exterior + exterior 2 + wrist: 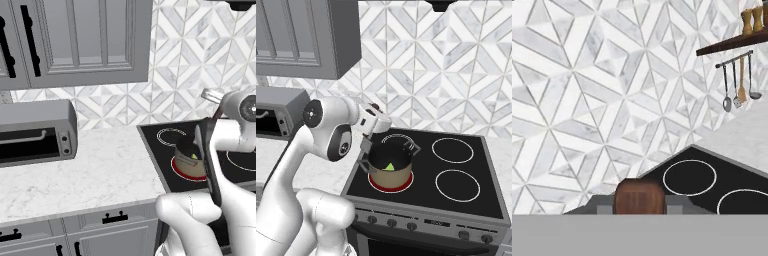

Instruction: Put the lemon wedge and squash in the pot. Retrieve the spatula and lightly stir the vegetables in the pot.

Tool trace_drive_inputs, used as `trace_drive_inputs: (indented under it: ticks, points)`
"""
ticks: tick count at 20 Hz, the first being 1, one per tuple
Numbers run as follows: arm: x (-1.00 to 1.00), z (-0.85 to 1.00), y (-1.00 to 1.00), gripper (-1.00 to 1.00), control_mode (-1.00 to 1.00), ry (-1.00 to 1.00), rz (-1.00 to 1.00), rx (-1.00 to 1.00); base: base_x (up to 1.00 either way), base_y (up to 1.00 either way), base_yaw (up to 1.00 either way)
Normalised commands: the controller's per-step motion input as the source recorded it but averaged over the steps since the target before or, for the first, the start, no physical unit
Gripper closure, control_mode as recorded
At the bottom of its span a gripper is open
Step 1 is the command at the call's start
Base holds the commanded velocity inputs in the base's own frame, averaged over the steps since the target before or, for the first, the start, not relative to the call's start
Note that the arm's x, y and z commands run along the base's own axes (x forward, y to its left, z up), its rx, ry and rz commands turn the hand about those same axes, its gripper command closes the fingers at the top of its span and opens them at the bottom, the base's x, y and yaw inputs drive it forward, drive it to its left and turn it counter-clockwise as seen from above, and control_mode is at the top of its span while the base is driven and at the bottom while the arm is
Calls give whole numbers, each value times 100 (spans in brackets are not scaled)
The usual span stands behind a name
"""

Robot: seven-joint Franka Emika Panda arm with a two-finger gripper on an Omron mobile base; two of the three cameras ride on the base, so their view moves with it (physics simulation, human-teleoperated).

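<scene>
Spatula (639, 196) handle cropped, squash hidden in pot (390, 172)

Tan pot (390, 174), black inside; bright green lemon wedge (389, 167); reddish-brown spatula handle (639, 196); grey-white geometric backsplash (446, 75)

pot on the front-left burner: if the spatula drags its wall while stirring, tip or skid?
Probably won't tip: the pot looks squat and wide, sitting flat on the red burner ring. A skid seems likelier, since the black cooktop looks smooth and glassy. It may also be fairly light, as the lemon wedge inside is small.
</scene>
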Motion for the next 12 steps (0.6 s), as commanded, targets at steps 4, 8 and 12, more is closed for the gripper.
trace_drive_inputs:
  ticks: [4,8,12]
  points:
    - [11,-26,-10,100,-100,15,-14,7,0,0,0]
    - [20,-30,-1,100,-100,11,-13,3,0,0,0]
    - [19,-29,-9,100,-100,1,-15,0,0,0,0]
